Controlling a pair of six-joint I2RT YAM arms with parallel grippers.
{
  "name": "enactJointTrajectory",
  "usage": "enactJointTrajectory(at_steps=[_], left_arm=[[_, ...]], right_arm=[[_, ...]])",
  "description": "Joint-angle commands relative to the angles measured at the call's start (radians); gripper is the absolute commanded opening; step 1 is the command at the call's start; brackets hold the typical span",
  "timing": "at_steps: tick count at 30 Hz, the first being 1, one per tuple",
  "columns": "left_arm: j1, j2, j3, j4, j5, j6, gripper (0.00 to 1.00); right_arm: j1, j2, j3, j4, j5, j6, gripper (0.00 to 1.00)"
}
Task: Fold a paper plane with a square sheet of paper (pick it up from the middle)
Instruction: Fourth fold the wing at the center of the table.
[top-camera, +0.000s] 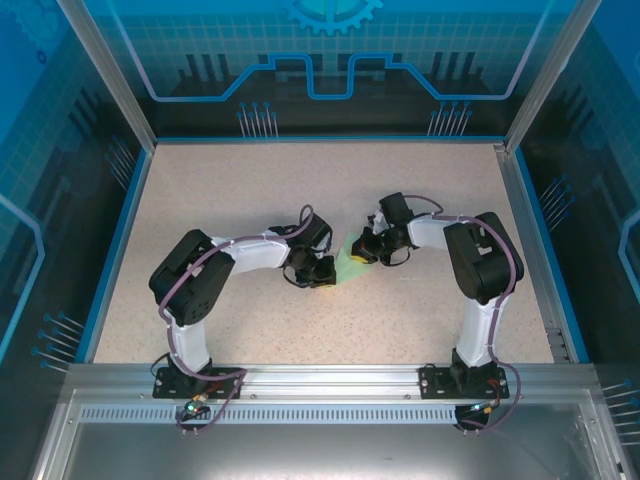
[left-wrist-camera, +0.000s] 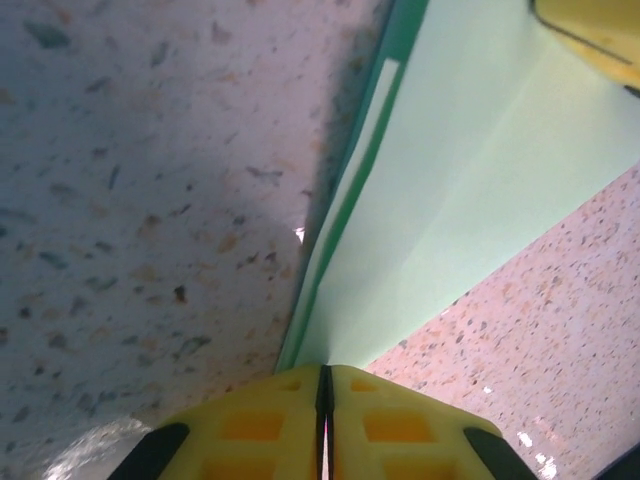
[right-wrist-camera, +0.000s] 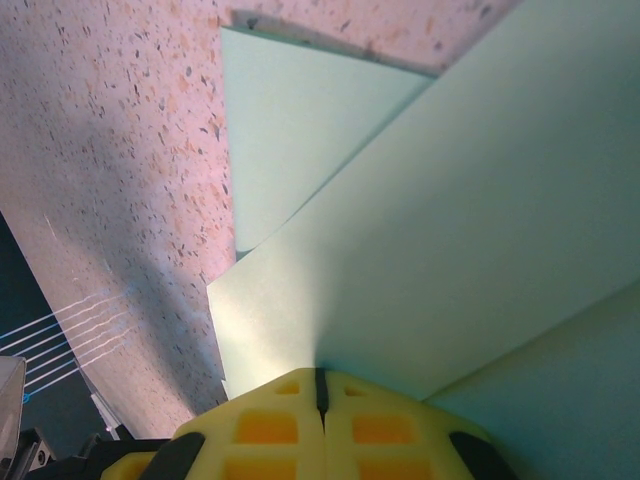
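Observation:
The pale mint-green sheet of paper (top-camera: 350, 263) is folded into a small layered wedge at the table's middle, between the two grippers. My left gripper (top-camera: 325, 272) is slightly open at its near left edge. In the left wrist view the yellow jaws (left-wrist-camera: 324, 375) are at the paper's creased corner, and a yellow fingertip (left-wrist-camera: 595, 30) of the right gripper shows at the top right. My right gripper (top-camera: 368, 252) is shut on the far right side. In the right wrist view its jaws (right-wrist-camera: 320, 380) clamp overlapping flaps of the paper (right-wrist-camera: 480, 230).
The speckled beige table (top-camera: 300, 190) is bounded by a raised blue rim (top-camera: 118, 240) and aluminium corner posts (top-camera: 105, 70). A metal rail (top-camera: 330, 375) carrying both arm bases runs along the near edge.

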Motion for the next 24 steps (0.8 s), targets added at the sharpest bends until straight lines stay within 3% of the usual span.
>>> enactJointTrajectory(at_steps=[1,24], left_arm=[[-0.004,-0.017,-0.031,-0.089,-0.009,0.027,0.10],[-0.002,-0.082,-0.027,-0.189,-0.058,0.102,0.06]], right_arm=[[-0.001,0.119,-0.047,-0.127,0.188,-0.009,0.00],[-0.003,0.127,-0.049,-0.141,0.198,-0.014,0.00]])
